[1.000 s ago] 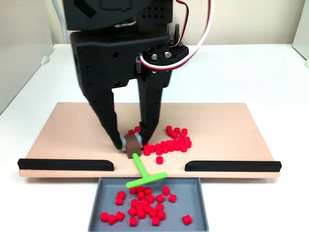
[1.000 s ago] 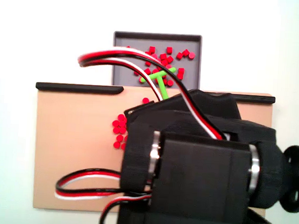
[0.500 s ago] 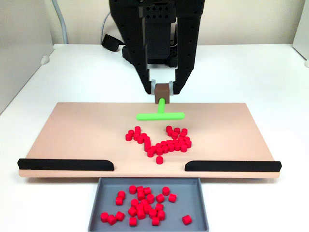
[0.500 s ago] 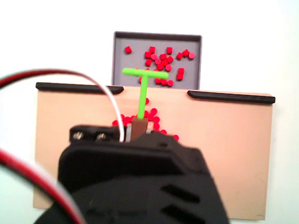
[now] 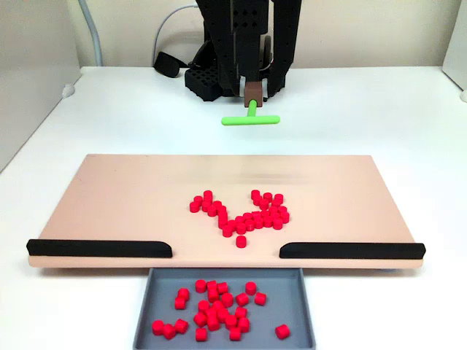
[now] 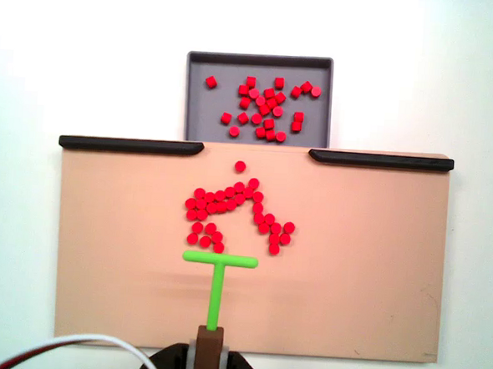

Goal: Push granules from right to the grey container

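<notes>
Left black strip: lying along the near edge of the flat tan board in a fixed view, on the left; along the far edge in the other one.
Gap: open space between the two strips, right in front of the tray.
Small red plastic pellets on the board: bunched near the middle, a bit right of the middle in a fixed view; one pellet alone, closest to the gap.
Small red plastic pellets in the tray: scattered in a loose pile, one off to the right side.
Shallow dark grey tray with low walls: sitting past the board edge, lined up with the gap, touching or just beside the board.
Black robot arm: pulled back behind the board, reaching down to the white table.
Black two-finger claw: closed on the small brown block, seen from above too.
Bright green T-shaped stick: poking out of the brown block, crossbar pointing at the board; from above, crossbar just behind the pellet bunch, not touching it.
Right black strip: lying along the same edge, on the right.
</notes>
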